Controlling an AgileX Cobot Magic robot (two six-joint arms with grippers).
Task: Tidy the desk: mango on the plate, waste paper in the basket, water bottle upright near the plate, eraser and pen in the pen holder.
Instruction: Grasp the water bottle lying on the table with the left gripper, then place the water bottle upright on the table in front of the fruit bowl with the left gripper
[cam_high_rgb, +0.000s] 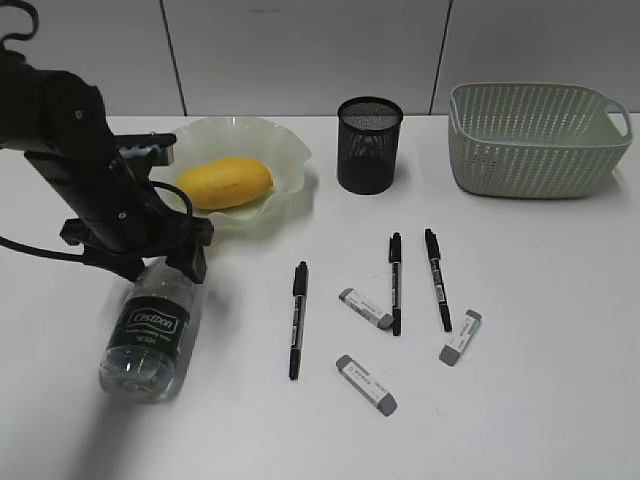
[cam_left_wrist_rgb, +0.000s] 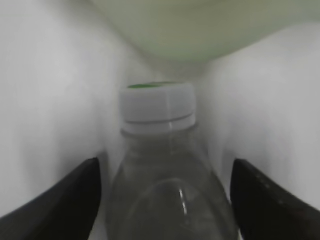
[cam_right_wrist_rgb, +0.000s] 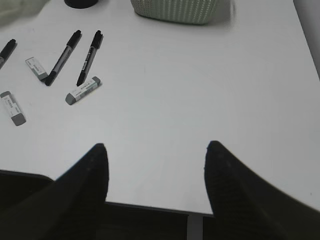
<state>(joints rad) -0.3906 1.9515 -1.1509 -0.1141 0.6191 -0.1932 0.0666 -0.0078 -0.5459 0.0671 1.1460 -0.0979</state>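
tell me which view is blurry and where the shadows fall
Left wrist view is softest: the water bottle cap and the plate behind it are blurred. Exterior view is sharp, with a soft shadow under the left arm beside the bottle. Right wrist view is fairly crisp on the pens, but the dark jaws blur at the bottom edge.

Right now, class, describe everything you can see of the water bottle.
The water bottle is small, clear plastic, with a white cap and a dark green label lettered in white. It lies on its side on the white desk, cap pointing toward the plate. The left gripper straddles its neck, fingers open either side.
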